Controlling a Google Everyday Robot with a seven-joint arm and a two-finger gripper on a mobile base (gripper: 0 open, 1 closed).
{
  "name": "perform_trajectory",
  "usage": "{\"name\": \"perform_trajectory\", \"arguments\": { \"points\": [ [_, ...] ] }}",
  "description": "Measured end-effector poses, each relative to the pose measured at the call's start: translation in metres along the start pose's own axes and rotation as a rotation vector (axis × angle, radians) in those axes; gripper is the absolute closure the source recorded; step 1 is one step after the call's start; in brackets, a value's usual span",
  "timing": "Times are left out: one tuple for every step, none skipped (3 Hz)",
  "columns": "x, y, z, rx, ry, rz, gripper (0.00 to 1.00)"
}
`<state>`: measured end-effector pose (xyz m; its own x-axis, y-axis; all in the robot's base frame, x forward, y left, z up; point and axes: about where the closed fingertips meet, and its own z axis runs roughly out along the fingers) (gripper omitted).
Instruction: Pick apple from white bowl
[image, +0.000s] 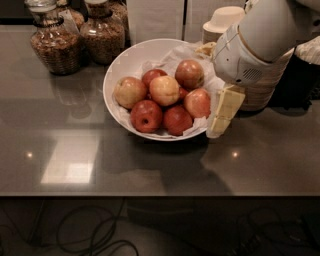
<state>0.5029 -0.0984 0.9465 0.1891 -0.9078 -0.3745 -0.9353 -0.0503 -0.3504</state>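
The white bowl (113, 75) stands on the dark counter, lined with crumpled white paper, and holds several red and yellow apples (164, 90). One reddish apple (197, 102) lies nearest the bowl's right rim. My gripper (222, 114), cream-coloured under the white wrist, hangs at the bowl's right rim, just right of that apple and well above the counter. It holds nothing that I can see.
Two glass jars of snacks (55, 45) stand at the back left. Two stacks of beige bowls (225, 20) are behind my arm at the right. The counter's front edge (150, 194) runs across below the bowl.
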Motion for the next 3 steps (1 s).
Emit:
{"name": "perform_trajectory", "arguments": {
  "points": [
    [-0.023,-0.011,0.015,-0.005,-0.027,-0.088,0.0],
    [-0.035,-0.03,0.023,0.002,-0.043,-0.134,0.0],
    [-0.041,-0.051,0.03,0.017,-0.064,-0.138,0.0]
  ]
}}
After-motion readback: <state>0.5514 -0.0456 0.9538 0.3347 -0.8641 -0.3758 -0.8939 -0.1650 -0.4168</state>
